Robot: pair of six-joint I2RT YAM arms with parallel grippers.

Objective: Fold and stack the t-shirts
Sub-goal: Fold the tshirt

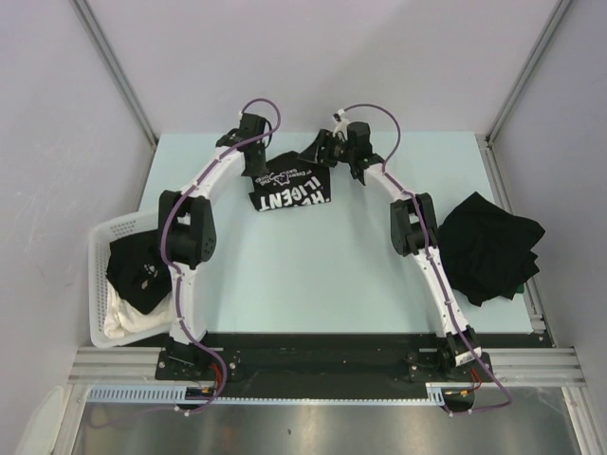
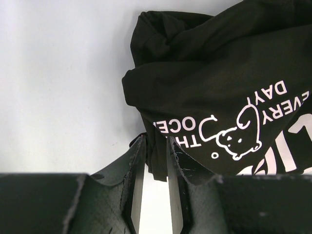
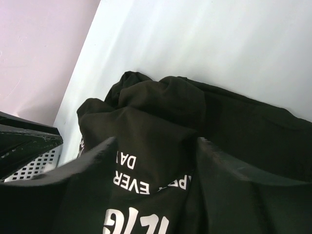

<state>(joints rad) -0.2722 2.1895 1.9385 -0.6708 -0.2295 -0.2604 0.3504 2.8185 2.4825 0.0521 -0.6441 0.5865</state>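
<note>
Printed t-shirt point(image 1: 287, 190) lies crumpled at far middle of table point(image 1: 313, 275). Left claw point(image 2: 156, 141) narrow, pinching its edge. Right claw point(image 3: 156, 141) wide, straddling a bunched fold, not gripping. Likely each wants a corner, to spread it flat. Other t-shirts point(image 1: 488, 246) heaped right, probably the stack.

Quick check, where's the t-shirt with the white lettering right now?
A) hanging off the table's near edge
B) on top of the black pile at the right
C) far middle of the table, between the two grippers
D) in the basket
C: the lettered t-shirt lies at the far middle of the table, between the left gripper and the right gripper, well apart from the basket and the black pile.
</note>
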